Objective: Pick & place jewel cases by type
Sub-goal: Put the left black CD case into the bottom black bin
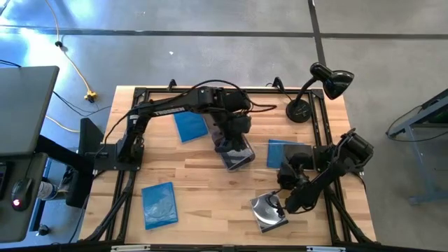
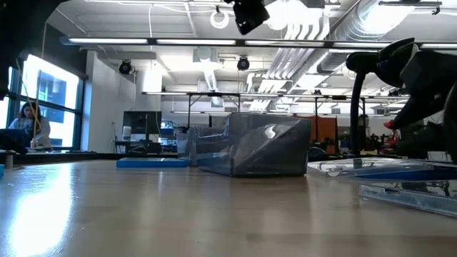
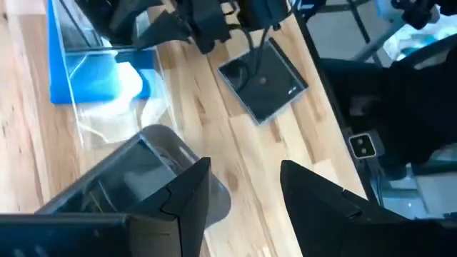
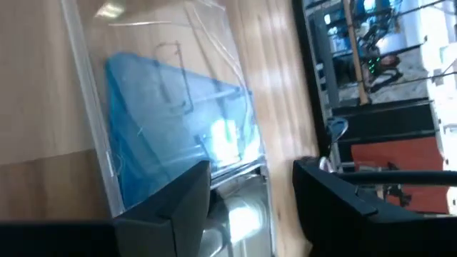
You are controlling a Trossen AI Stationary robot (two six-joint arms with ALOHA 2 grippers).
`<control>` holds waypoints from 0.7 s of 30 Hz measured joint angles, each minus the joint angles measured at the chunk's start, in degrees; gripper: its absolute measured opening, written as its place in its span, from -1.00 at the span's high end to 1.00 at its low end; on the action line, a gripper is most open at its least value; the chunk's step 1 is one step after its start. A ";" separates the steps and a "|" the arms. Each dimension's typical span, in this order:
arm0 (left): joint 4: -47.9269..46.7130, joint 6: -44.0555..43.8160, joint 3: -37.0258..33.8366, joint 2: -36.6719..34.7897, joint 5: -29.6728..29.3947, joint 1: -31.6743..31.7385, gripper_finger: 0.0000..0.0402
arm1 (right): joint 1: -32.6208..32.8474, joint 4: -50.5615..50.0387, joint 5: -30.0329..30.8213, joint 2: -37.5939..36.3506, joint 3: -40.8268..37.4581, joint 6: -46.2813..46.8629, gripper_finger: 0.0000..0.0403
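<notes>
In the high view three translucent blue jewel cases lie flat on the table: one far of centre (image 1: pixel 190 127), one near left (image 1: pixel 159 204), one right of centre (image 1: pixel 285 152) with a clear border around it (image 4: pixel 171 121). A silver-faced dark case (image 1: pixel 268 213) (image 3: pixel 263 84) lies near right. A smoky-grey tub (image 1: pixel 236 155) (image 2: pixel 257 146) stands mid-table. My left gripper (image 1: pixel 236 134) (image 3: pixel 246 200) hangs open high over the tub. My right gripper (image 1: pixel 279 202) (image 4: pixel 250 200) is open just above the right blue case.
A black desk lamp (image 1: pixel 316 89) stands at the far right corner. A black frame rail (image 1: pixel 210 89) runs around the table. Bare wood lies at the near centre (image 1: pixel 210 210) and between the left blue case and the tub.
</notes>
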 joint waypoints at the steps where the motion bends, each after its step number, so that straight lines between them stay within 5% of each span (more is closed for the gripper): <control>1: -0.38 0.02 0.00 0.00 -0.74 -0.35 0.16 | -0.56 0.93 -0.40 0.00 -0.49 -0.44 0.03; 11: -3.75 1.48 -0.02 -0.02 -7.46 -3.73 0.16 | -3.08 4.60 2.40 0.00 -2.83 -3.72 0.12; 21: -3.56 1.49 -0.04 -0.02 -9.20 -3.64 0.16 | -2.92 4.17 -0.52 -0.02 -2.46 -4.60 0.73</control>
